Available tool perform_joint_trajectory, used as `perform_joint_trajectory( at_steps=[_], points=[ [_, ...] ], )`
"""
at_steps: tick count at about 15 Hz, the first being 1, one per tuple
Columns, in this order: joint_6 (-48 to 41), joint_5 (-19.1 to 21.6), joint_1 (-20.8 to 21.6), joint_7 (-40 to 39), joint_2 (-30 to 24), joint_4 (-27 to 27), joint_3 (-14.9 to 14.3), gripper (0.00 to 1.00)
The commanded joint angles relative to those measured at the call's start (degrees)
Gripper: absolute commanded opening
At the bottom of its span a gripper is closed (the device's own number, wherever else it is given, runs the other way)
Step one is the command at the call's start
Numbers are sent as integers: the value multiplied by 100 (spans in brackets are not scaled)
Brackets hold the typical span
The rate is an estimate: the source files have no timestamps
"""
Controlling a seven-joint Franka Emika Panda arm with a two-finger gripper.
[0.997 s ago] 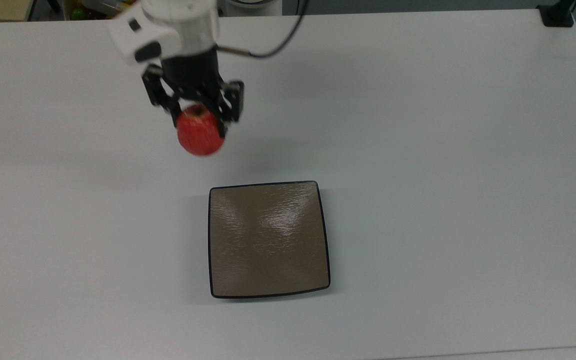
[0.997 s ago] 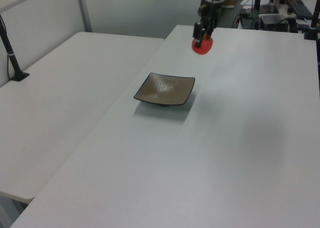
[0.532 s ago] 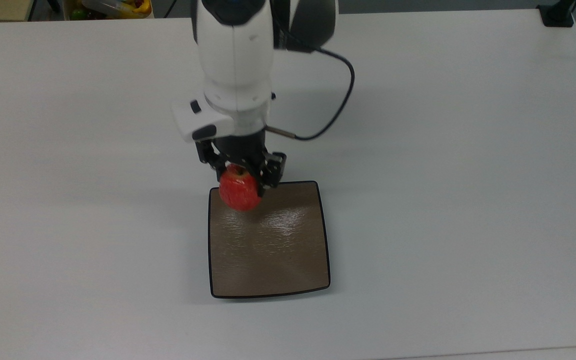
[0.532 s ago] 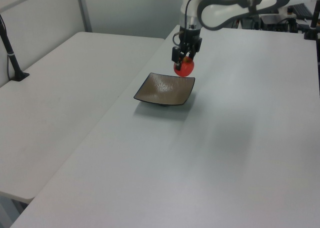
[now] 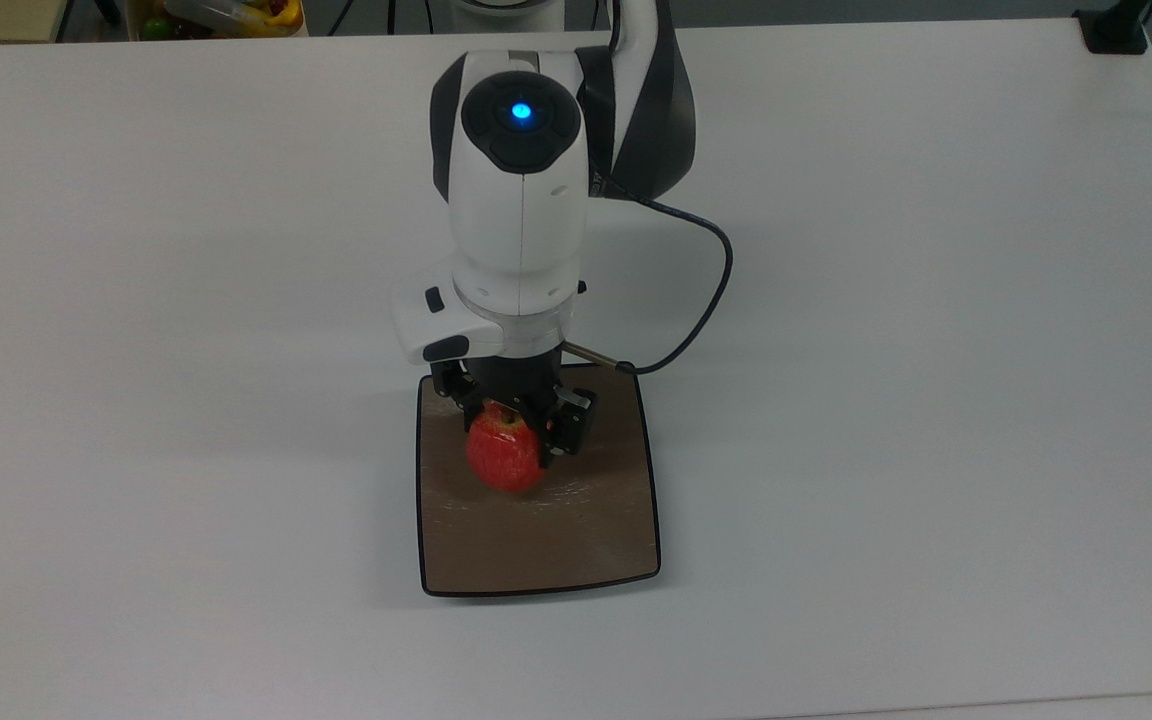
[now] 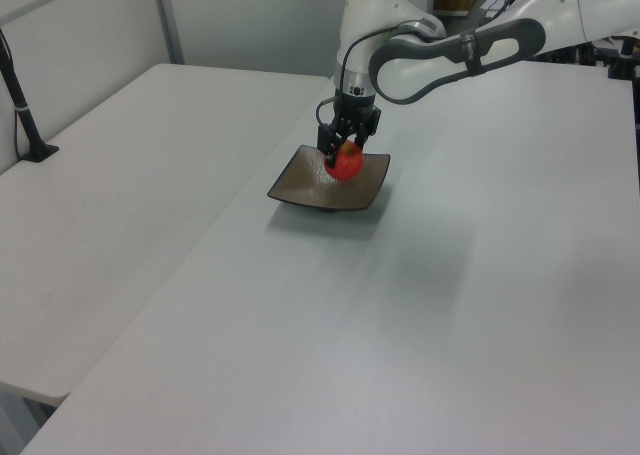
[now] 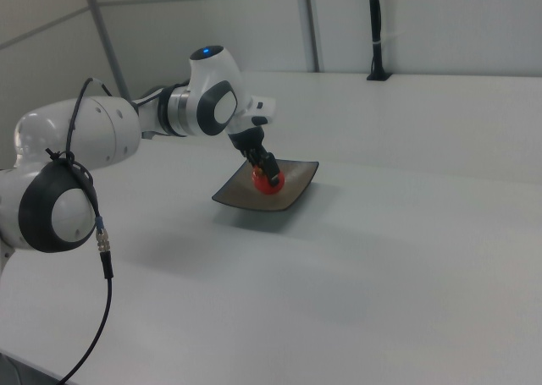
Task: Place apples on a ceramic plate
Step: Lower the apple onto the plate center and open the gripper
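Over the plate (image 5: pixel 576 545), toward the corner nearest the arm in the top view, the tool (image 5: pixel 514 425) grips the apple (image 5: pixel 505 460) from above, its black fingers (image 5: pixel 568 425) clamped on either side of the fruit near the stem end. The apple sits low against the plate's glossy surface; from the left view (image 6: pixel 345 162) and the right view (image 7: pixel 266 182) it looks to be touching or very nearly so, though I cannot tell for certain whether it bears any weight there.

The apple is small, round and firm, light for this tool, with smooth skin that could slip in a loose pinch; the hold across its widest part is the sound one. Being round, it will likely roll a little once freed, and the plate's shallow dish shape should steer it toward the middle. The plate (image 6: pixel 310 190) is ceramic, hard and brittle, so the fruit should be set down and not dropped.

Nothing else lies in the plate. It rests on the white counter (image 5: pixel 936 400), and the arm's black cable (image 5: pixel 706 300) hangs beside the wrist, apart from the plate.
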Motion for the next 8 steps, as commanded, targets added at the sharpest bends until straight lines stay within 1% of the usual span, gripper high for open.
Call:
perform_joint_trajectory(
  at_steps=[1,2,4,5,7,8],
  points=[
    [169,87,15,120,170,164,79,0],
    [248,87,23,129,188,155,79,2],
    [389,87,50,120,206,129,88,11],
    [407,69,58,120,232,111,88,17],
    [416,43,67,120,276,102,88,27],
    [416,34,67,120,311,102,88,37]
  ],
)
